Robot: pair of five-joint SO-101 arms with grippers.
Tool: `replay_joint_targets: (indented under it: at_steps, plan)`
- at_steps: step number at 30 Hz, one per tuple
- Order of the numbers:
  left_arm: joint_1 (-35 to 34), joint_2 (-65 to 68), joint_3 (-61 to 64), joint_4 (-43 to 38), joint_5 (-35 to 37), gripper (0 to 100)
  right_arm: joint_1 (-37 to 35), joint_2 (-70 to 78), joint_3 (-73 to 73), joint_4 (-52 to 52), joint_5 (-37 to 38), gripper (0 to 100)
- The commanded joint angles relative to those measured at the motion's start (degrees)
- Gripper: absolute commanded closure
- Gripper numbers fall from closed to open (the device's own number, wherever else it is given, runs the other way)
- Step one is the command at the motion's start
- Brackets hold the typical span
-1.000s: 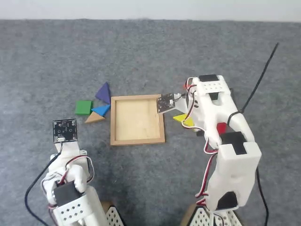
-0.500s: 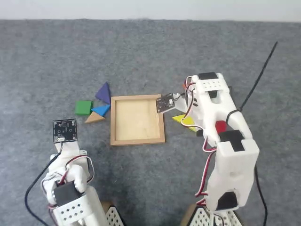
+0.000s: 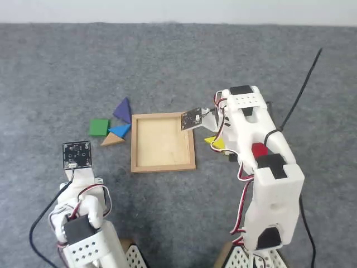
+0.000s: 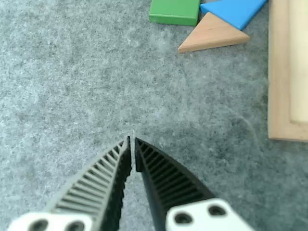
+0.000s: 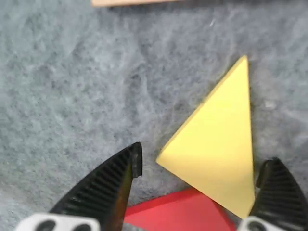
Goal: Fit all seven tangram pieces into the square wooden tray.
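While my right claw (image 5: 203, 159) hangs low over the grey carpet with its jaws spread wide, the yellow triangle (image 5: 216, 139) lies flat between them, nearer one fingertip than the other and not pinched. A red piece (image 5: 178, 211) sits against the yellow one's edge, cut off by the frame, so I cannot tell its shape. From above, the right arm covers most of the yellow triangle, just beside the wooden tray (image 3: 135, 142). My left claw (image 4: 132, 144) is closed, tips together over bare carpet. Beyond it lie the green square (image 4: 175, 10), the blue triangle (image 4: 233, 12) and a wood-coloured triangle (image 4: 211, 38), clustered beside the tray's rim, with the purple triangle (image 3: 123, 109) near them.
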Motion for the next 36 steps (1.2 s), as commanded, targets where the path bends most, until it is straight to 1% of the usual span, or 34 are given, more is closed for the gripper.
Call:
replay_joint_targets:
  at_steps: [1,9,13,14,29,36]
  plan:
    - [-0.44,-1.05,-0.66,0.18,-0.09,99,-0.75,1.54,-0.79,-0.66,-3.96,63.0]
    - [-0.44,-1.05,-0.66,0.18,-0.09,99,-0.31,1.54,-0.79,-2.86,-4.57,63.0]
    - [-0.44,-1.05,-0.66,0.18,-0.09,99,0.13,1.27,-0.88,-1.8,2.11,63.0]
    - [-0.44,-1.05,-0.66,0.18,-0.09,99,0.13,1.36,-0.97,-1.54,2.37,63.0]
    - [-0.44,-1.05,-0.66,0.18,-0.09,99,0.13,1.54,-0.7,-1.8,2.55,63.0]
    - [-0.44,-1.05,-0.66,0.18,-0.09,99,0.66,0.13,2.02,-8.66,2.29,63.0]
